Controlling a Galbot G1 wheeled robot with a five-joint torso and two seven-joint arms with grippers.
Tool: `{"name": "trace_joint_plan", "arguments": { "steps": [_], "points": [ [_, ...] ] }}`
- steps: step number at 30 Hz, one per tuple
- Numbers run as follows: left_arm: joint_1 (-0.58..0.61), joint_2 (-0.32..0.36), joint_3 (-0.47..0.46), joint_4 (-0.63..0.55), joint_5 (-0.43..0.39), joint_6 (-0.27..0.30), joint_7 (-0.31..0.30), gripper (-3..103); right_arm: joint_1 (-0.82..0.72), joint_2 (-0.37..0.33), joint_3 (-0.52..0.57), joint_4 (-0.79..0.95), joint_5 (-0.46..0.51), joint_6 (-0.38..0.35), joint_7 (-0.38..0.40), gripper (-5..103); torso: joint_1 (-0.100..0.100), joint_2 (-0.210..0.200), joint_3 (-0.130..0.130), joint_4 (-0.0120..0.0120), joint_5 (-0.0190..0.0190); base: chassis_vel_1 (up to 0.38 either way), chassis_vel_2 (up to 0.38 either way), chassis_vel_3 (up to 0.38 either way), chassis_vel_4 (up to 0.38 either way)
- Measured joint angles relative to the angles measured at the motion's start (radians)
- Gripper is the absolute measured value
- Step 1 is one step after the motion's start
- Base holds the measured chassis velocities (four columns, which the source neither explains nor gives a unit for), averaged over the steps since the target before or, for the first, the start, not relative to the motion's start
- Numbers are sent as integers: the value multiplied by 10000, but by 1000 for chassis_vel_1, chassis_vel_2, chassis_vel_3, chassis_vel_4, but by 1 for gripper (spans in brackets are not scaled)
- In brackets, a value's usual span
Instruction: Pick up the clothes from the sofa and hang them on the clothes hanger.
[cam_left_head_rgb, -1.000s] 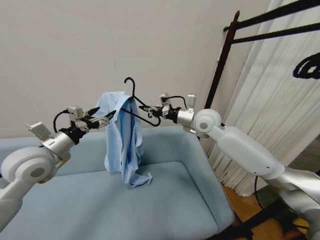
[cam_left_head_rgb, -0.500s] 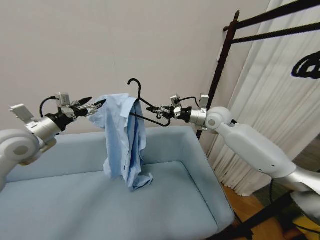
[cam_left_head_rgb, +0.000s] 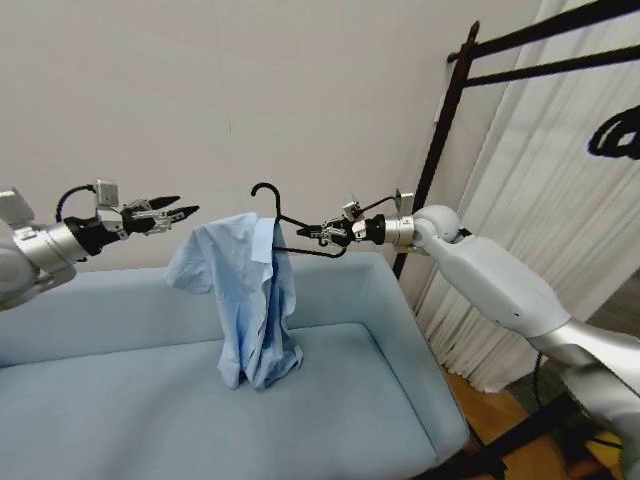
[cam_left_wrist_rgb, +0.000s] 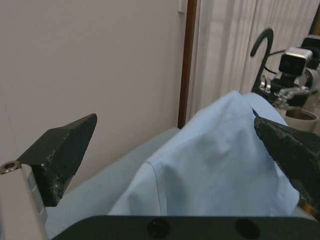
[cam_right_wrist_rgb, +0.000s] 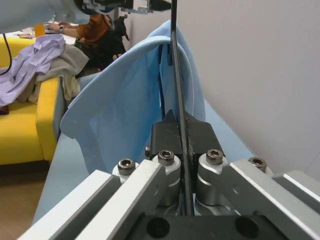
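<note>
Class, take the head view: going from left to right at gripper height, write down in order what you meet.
left gripper, jaws open → blue shirt → right gripper, jaws shut on the hanger → dark rack pole → white curtain

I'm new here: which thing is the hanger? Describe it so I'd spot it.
Above the pale blue sofa, the right gripper clamps a thin black hanger. Its curved hook pokes up above the light blue shirt draped over it, the only dark wiry shape there.
</note>
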Motion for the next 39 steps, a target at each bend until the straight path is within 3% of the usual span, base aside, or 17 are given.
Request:
{"name": "trace_joint_plan", "arguments": {
  "steps": [2,10,30,34,37,39],
  "points": [
    [5,41,73,188,214,51,538,100,74,64,0,-47,-83,0,-96,2,1,0,0,0,0,0,0,0,0],
    [-24,143,194,357,442,164,1437,100,319,180,-207,-91,-205,63,-105,2,0,0,-1,-2,1,0,0,0,0],
    [150,449,501,394,406,403,1243,103,477,483,-430,28,-254,71,-56,2,-1,0,-1,-2,1,0,0,0,0],
    [197,427,505,389,452,403,1347,86,507,539,-462,33,-229,49,78,2,-1,0,-1,-1,1,0,0,0,0],
    [199,393,524,382,452,403,1361,81,528,561,-467,32,-216,41,115,2,-1,0,-1,-1,1,0,0,0,0],
    [205,346,542,385,460,400,1363,70,537,574,-469,31,-208,36,128,2,-1,0,-1,-2,2,0,0,0,0]
  ]
}}
